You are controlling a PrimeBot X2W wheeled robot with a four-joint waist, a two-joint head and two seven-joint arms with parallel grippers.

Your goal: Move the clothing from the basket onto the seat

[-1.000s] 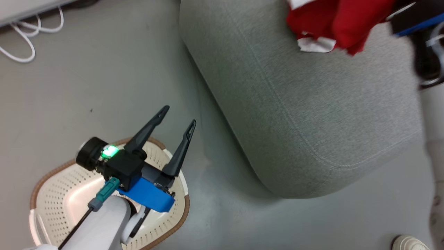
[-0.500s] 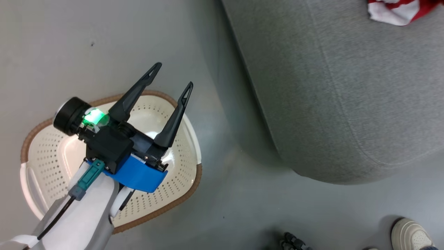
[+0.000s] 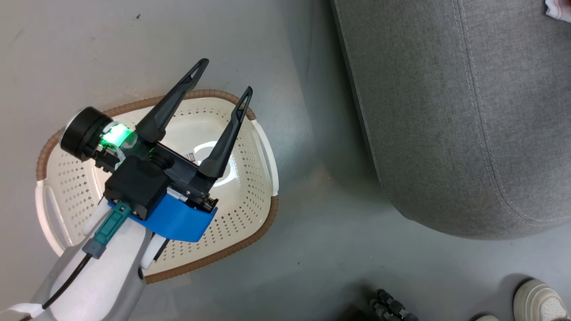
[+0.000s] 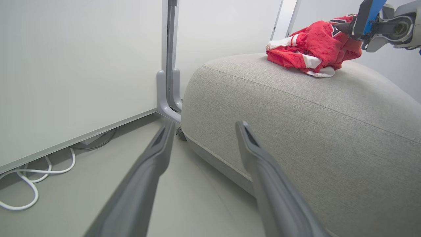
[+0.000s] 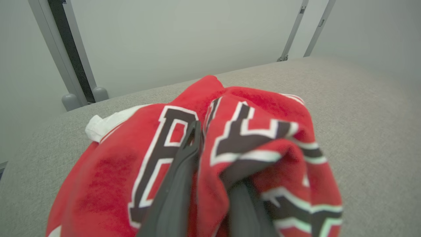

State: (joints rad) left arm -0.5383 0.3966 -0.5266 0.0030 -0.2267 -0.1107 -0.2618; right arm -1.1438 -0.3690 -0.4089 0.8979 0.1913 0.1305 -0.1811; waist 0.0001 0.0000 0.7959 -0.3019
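The clothing [image 4: 312,46], red with white trim and dark numerals [image 5: 250,131], lies bunched on top of the grey seat [image 4: 312,115]. My right gripper [image 5: 205,138] is shut on it, with red fabric pinched between the fingers and draped over one of them; it also shows from the side as the right gripper [image 4: 345,28]. In the head view a pale scrap of the clothing [image 3: 557,10] shows at the top right of the seat [image 3: 446,111]. My left gripper [image 3: 225,76] hangs open above the cream basket [image 3: 254,191], nothing between its fingers [image 4: 154,164]. The basket's visible floor is bare.
The basket stands on the grey floor just left of the seat's rounded edge. A person's pale shoe [image 3: 535,303] and a small black object [image 3: 392,307] are at the bottom right. White cables [image 4: 29,181] lie by a wall panel with a grey post [image 4: 169,82].
The head camera has swung, so the basket sits fuller in the picture and the clothing has slid to the top right corner. The left gripper stays open over the basket.
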